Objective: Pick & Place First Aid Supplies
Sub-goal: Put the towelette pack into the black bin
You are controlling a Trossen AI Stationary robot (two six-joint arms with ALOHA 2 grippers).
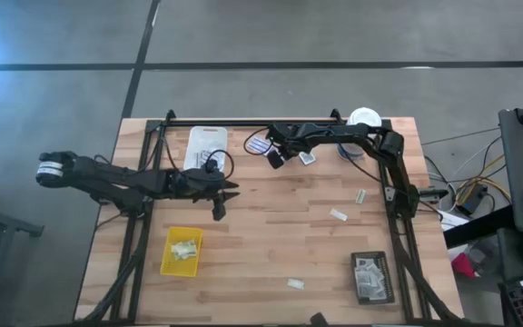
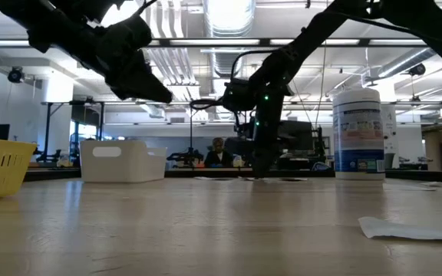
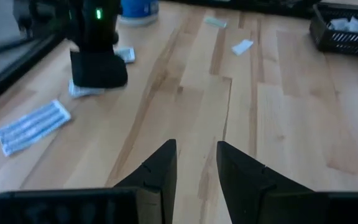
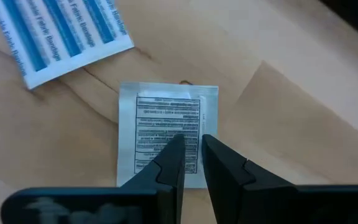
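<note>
A white square packet (image 4: 166, 112) with a dark printed centre lies flat on the wooden table. A blue-and-white striped packet (image 4: 61, 31) lies beside it. My right gripper (image 4: 192, 142) points steeply down over the square packet at the table's far middle (image 1: 277, 161). It is open by a narrow gap, with nothing between its fingers. My left gripper (image 3: 196, 146) hangs open and empty above bare wood left of centre (image 1: 225, 195). More small packets lie loose on the right half (image 1: 339, 215) and near the front (image 1: 295, 283). My right gripper comes at the square packet from above, its fingertips (image 4: 178, 146) over the packet's printed centre near one edge. Whether they touch the packet, I cannot tell. The packet lies flat on the table.
A white tray (image 1: 205, 143) stands at the far edge, and a tall white canister (image 1: 363, 121) at the far right. A yellow tray (image 1: 182, 252) holding packets sits front left, a black tray (image 1: 371, 277) with packets front right. Bare wood lies in the middle.
</note>
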